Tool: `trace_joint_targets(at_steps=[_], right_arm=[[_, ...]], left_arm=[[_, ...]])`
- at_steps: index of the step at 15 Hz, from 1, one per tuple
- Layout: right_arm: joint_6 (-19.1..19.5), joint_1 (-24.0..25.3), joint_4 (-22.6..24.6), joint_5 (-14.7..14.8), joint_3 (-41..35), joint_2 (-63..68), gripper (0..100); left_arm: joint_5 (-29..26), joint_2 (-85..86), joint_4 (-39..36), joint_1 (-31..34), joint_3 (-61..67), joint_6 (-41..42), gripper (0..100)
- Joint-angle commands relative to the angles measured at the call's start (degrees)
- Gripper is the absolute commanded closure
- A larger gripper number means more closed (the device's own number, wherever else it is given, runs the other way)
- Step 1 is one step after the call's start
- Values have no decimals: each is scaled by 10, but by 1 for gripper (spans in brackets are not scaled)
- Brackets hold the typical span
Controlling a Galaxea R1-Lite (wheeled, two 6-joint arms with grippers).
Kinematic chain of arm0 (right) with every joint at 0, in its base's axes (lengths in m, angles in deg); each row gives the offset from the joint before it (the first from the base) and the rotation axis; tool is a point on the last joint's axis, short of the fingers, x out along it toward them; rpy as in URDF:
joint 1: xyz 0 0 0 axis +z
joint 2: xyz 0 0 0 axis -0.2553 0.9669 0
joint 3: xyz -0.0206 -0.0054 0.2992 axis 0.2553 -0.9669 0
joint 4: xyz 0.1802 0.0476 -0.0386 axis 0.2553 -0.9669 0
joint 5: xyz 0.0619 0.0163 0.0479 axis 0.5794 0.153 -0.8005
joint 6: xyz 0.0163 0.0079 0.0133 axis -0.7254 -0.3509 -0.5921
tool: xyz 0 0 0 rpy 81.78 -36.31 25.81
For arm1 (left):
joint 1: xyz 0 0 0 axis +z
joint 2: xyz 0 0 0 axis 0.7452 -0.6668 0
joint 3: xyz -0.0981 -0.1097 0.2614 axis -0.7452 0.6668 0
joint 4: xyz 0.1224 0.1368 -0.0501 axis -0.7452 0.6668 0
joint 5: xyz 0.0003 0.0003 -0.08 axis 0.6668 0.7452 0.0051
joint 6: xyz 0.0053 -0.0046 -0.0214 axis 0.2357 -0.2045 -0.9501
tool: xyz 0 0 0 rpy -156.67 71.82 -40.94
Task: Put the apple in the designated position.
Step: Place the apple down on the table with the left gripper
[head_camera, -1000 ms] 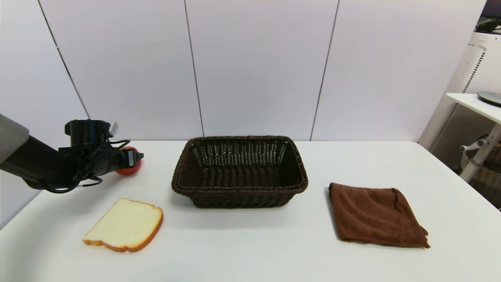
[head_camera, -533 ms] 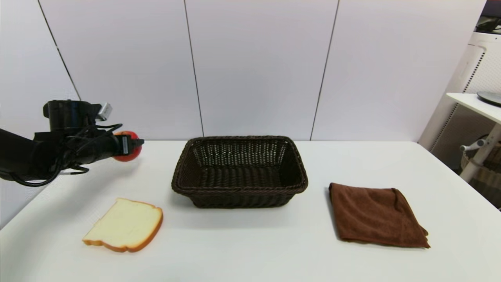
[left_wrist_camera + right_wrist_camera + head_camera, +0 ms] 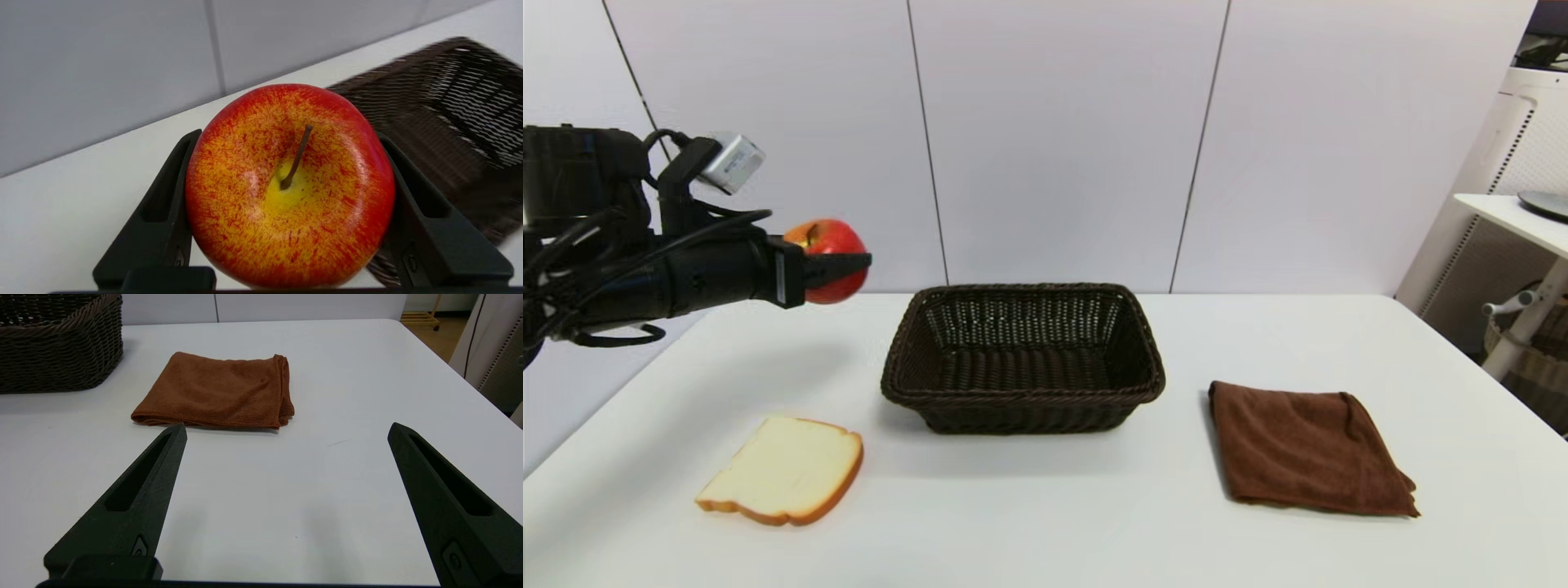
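Note:
The red apple [image 3: 827,238], yellow-orange around its short dark stem, hangs in the air above the table's far left, just left of the wicker basket [image 3: 1021,406]. My left gripper [image 3: 854,261] is shut on it, one black finger on each side. The left wrist view shows the apple [image 3: 286,196] stem-up between the fingers [image 3: 163,220], with the basket [image 3: 449,102] beyond it. Nothing marks a spot on the bare white tabletop [image 3: 1045,506]. My right gripper [image 3: 287,426] is open and holds nothing, low over the table near the brown cloth [image 3: 216,390]; the head view does not show it.
A slice of bread [image 3: 784,469] lies at the front left. The folded brown cloth [image 3: 1307,445] lies right of the basket [image 3: 53,355]. A white side table [image 3: 1511,212] stands beyond the table's right edge.
The left arm has lifted the apple from the tabletop and carried it up and to the right, toward the basket. Bread, basket and cloth have not moved.

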Motion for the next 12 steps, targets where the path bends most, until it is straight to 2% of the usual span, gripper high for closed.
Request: trace_joint_targets(at_steps=[1,3,6,8,9,12], right_arm=[[0,1,0,0,0,0,0],[0,0,0,0,0,0,0],[0,0,0,0,0,0,0],[0,0,0,0,0,0,0],[0,0,0,0,0,0,0],[0,0,0,0,0,0,0]], left_arm=[[-58,87,43,-122,49,57,100],[-57,94,100,-217,50,70,100],[-53,87,162,-307,48,72,100],[-42,72,195,-341,50,72,100],[-16,60,205,-359,49,77,100],[14,32,205,-378,50,77,100]])
